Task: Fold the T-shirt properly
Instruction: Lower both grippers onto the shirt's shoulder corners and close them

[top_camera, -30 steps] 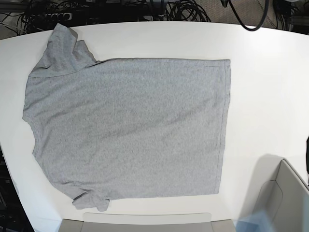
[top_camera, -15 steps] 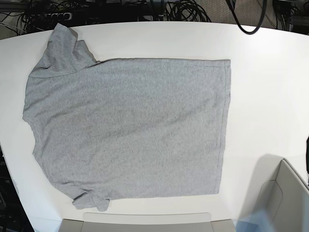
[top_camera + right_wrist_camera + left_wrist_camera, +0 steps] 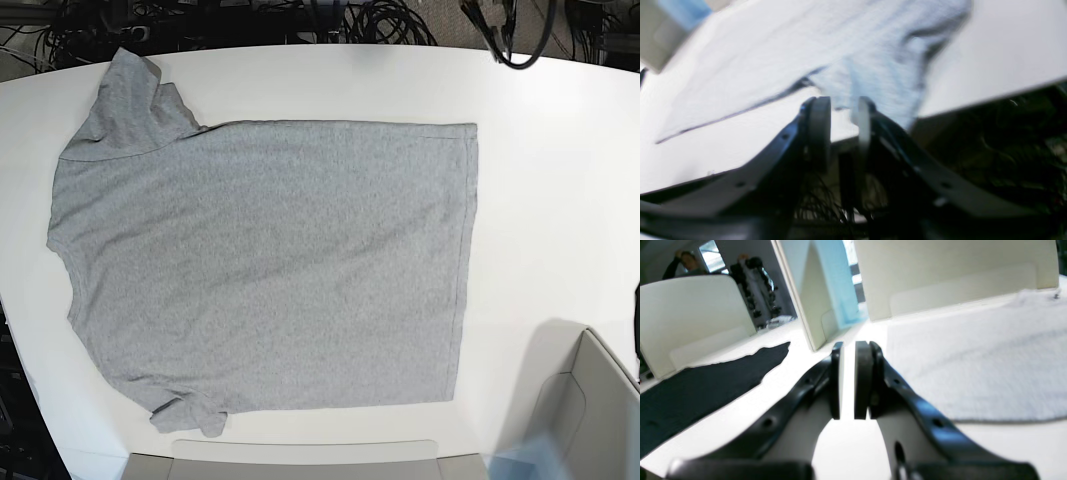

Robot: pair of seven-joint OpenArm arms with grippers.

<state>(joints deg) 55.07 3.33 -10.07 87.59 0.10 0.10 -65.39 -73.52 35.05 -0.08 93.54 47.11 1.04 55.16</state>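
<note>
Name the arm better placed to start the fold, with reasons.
Probably right: the right gripper hangs near a sleeve of the T-shirt; the left gripper sits over bare table beside the hem.

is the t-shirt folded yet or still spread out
Spread out. In the base view the T-shirt lies flat on the white table, hem edge straight, both sleeves out, though a bit bunched.

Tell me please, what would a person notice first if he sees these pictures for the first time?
The grey T-shirt draws the eye first: it lies spread flat, plain side up, over most of the white table, one sleeve reaching the far edge. Next comes the tangle of black cables beyond that edge. In the left wrist view, the left gripper stands beside the shirt with a narrow gap between its jaws and holds nothing.
</note>
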